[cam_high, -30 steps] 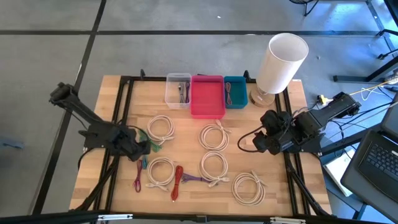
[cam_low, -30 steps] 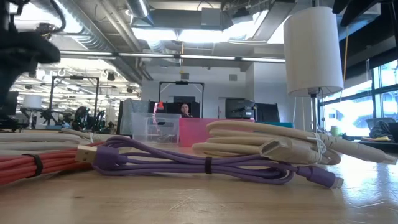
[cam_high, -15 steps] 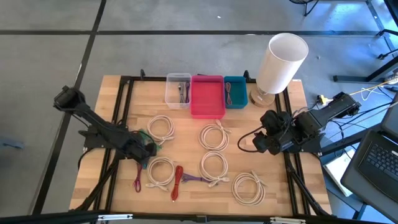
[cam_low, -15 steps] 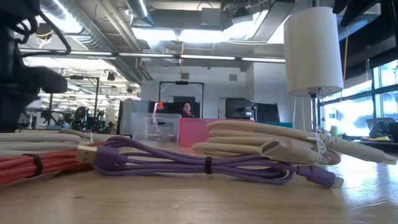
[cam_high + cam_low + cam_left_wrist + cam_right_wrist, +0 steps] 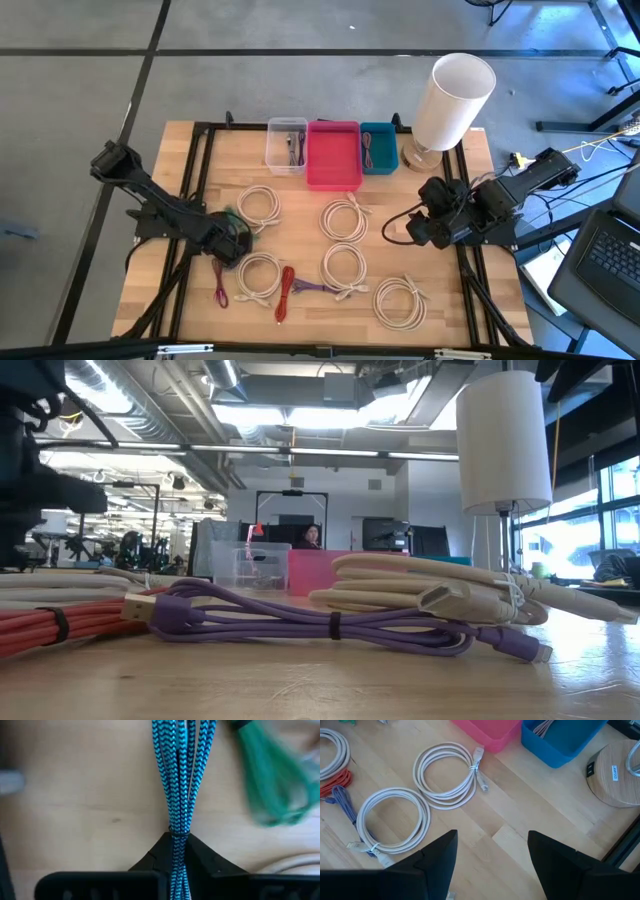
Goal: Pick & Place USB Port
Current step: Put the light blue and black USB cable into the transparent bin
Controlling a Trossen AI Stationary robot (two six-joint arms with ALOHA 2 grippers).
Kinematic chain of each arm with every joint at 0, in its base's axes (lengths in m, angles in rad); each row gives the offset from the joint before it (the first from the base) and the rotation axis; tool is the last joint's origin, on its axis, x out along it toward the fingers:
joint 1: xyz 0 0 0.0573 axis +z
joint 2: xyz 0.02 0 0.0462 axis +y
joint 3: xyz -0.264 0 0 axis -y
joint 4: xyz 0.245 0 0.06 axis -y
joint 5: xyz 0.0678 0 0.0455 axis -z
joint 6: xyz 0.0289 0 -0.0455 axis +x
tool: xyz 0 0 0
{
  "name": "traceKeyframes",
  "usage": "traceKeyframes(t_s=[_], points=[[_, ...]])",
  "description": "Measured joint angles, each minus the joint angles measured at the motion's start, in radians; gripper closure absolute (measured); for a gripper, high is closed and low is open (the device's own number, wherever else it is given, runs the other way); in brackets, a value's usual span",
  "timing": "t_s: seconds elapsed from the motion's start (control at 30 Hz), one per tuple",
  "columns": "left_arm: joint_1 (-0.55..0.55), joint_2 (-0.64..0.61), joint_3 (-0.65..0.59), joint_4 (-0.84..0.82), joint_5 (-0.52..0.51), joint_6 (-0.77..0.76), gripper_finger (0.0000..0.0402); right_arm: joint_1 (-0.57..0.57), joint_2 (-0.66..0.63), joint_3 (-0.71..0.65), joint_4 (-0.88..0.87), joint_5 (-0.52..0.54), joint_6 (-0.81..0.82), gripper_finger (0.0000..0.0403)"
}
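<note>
My left gripper (image 5: 232, 242) is down at the table's left side, shut on a bundled blue braided USB cable (image 5: 178, 775). A green cable (image 5: 272, 785) lies just beside that bundle on the wood. In the high view the gripper hides the blue cable. My right gripper (image 5: 402, 228) hangs open over the table's right side with nothing between its fingers (image 5: 440, 857). At the far edge stand three bins in a row: a clear bin (image 5: 287, 143), a pink bin (image 5: 333, 153) and a blue bin (image 5: 379, 146). My left gripper pinches the blue cable's several gathered strands (image 5: 178, 831) between its two fingers (image 5: 152, 860). The strands run straight out from between the fingers, so the fingers close across the bundle. The cable stretches away over the wood; whether it is lifted cannot be told.
Several white cable coils (image 5: 345, 219) lie across the middle and near part of the table. A red cable (image 5: 286, 292) and purple cables (image 5: 220, 290) lie near the front. A white lamp (image 5: 450, 100) on a round wooden base stands at the far right corner.
My left gripper has gone a little toward the table's right and near edges and has come lower, ending over the cables beside the left white coil.
</note>
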Motion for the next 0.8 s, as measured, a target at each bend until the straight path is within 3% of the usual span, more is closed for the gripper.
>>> traceKeyframes(t_s=[0.17, 0.33, 0.4, 0.5, 0.57, 0.63, 0.73, 0.8], points=[[-0.026, -0.047, 0.072, -0.132, -0.005, -0.006, 0.0381, 0.0, 0.0, 0.0, 0.0, 0.0, 0.0, 0.0158], [-0.055, -0.109, 0.24, -0.421, -0.069, -0.007, 0.0381, 0.0, 0.0, 0.0, 0.0, 0.003, -0.004, 0.0158], [-0.061, -0.131, 0.319, -0.51, -0.193, -0.005, 0.0381, 0.0, 0.0, 0.0, 0.0, 0.004, -0.004, 0.0158], [-0.052, -0.179, 0.41, -0.516, -0.53, 0.063, 0.0381, 0.0, 0.0, 0.0, 0.0, 0.005, -0.004, 0.0158], [-0.03, -0.212, 0.45, -0.468, -0.735, 0.151, 0.0381, 0.0, 0.0, 0.0, 0.0, 0.005, -0.004, 0.0158], [0.023, -0.25, 0.48, -0.403, -0.83, 0.296, 0.0381, 0.0, 0.0, 0.0, 0.005, 0.006, -0.004, 0.0158], [0.157, -0.3, 0.514, -0.297, -0.842, 0.562, 0.0381, 0.0, 0.0, 0.0, 0.016, 0.008, -0.004, 0.0158], [0.272, -0.322, 0.528, -0.164, -0.789, 0.799, 0.0382, 0.0, 0.0, 0.0, 0.024, 0.008, -0.004, 0.0158]])
